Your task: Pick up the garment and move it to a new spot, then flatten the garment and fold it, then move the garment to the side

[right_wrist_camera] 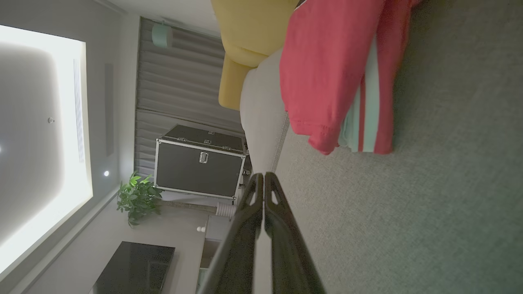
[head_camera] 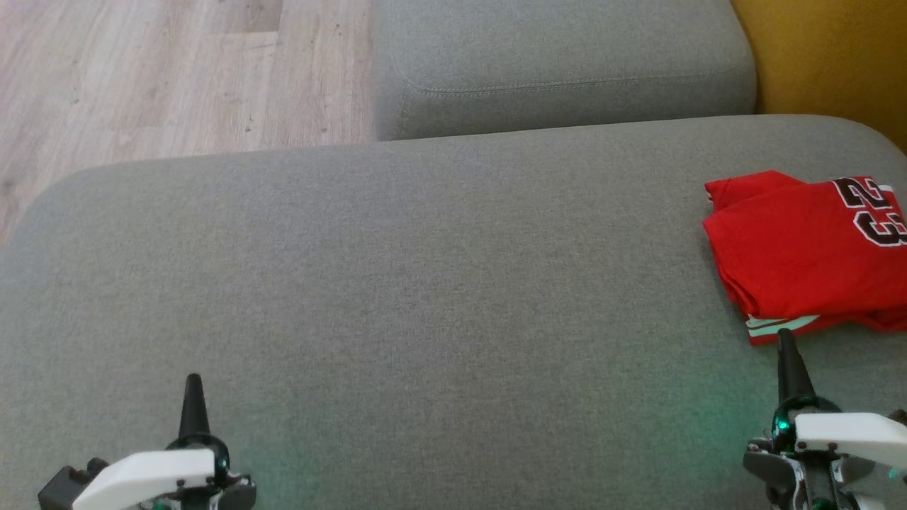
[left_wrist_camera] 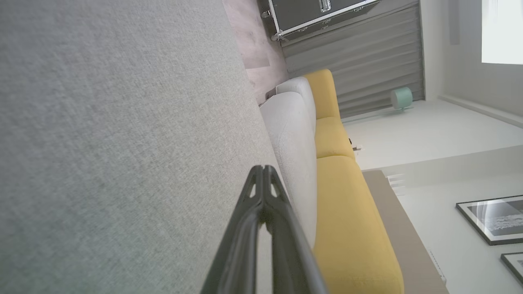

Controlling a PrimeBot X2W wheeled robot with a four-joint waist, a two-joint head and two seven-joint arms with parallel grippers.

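Here, you have the wide grey seat cushion (head_camera: 397, 283) under both arms, and it is the biggest thing before you. Beyond its far edge, on the left, you see the pale wooden floor (head_camera: 142, 78). Beyond the same edge, more to the right, lies a second grey cushion (head_camera: 560, 64), meeting the seat cushion along a seam. At the far right corner of the seat cushion a yellow cushion (head_camera: 836, 49) shows.

The red garment (head_camera: 793, 262) lies on the seat cushion at its right end, folded into a flat packet of several layers. Black and white numbers are printed on its top side, and a pale green-white stripe shows at its near edge. The right border of the head view cuts it, so you cannot see its whole outline.

Your right gripper (head_camera: 784, 338) is over the near right part of the seat cushion, its tip just beside the striped edge. Whether it touches the cloth, I cannot tell. Its two fingers are pressed together with nothing between them. Your left gripper (head_camera: 193, 382) is over the near left part of the seat cushion, well apart from the garment, fingers also closed together and holding nothing.
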